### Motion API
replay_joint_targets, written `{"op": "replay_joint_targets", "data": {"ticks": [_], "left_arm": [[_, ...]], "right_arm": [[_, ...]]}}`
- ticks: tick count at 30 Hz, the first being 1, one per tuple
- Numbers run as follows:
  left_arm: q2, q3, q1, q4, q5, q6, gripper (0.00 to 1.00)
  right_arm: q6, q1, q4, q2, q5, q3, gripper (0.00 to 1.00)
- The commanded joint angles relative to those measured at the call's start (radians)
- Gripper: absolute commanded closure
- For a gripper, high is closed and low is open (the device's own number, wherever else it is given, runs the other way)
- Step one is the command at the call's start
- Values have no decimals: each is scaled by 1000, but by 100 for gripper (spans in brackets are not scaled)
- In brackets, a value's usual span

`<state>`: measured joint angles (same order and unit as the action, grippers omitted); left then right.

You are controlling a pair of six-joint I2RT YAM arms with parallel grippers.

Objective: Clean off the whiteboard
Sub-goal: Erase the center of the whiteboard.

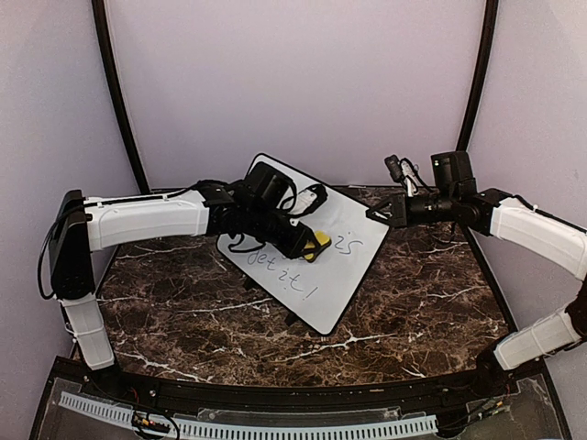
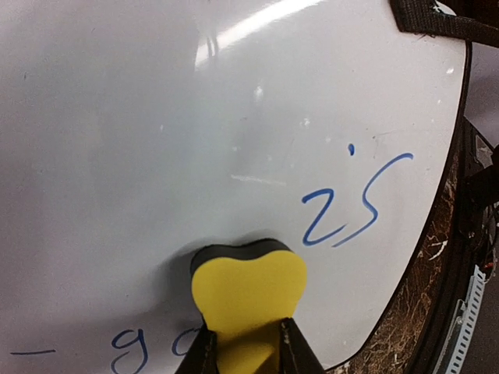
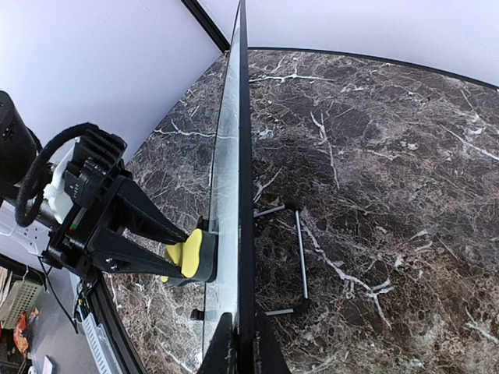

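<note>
On the marble surface (image 1: 183, 312), the left claw (image 1: 307, 246) pinched a yellow eraser (image 2: 248, 300) against the tilted whiteboard (image 1: 344, 270) beside blue writing (image 2: 355, 202); the right claw (image 3: 243, 347) pinched the whiteboard's right edge.

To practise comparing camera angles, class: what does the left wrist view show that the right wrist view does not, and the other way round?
Only the left wrist view shows the face of the whiteboard with its blue handwriting. Only the right wrist view shows the black stand behind the whiteboard. Both show the left gripper holding the yellow eraser against the whiteboard.
</note>
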<state>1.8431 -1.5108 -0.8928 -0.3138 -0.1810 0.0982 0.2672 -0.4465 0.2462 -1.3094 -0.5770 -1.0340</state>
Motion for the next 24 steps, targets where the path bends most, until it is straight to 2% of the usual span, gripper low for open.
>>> {"op": "replay_joint_targets", "data": {"ticks": [1,8,12,20,24], "left_arm": [[58,-84,-33,3,28,-20,89],[78,-117,-47,-5,51,-25,89],[66,-65,-48,-15,57,-16,89],[-14,137,-50,19,63,19,89],[-8,135,-50,43,73,20,89]], "right_arm": [[-117,-51,-38,-1,-73,-8,100],[-115,-52,-41,-12,-80,-13,100],[-115,-51,-40,-12,-78,-12,100],[-117,-52,-40,-13,-76,-11,100],[-117,-52,-41,-18,-80,-11,100]]}}
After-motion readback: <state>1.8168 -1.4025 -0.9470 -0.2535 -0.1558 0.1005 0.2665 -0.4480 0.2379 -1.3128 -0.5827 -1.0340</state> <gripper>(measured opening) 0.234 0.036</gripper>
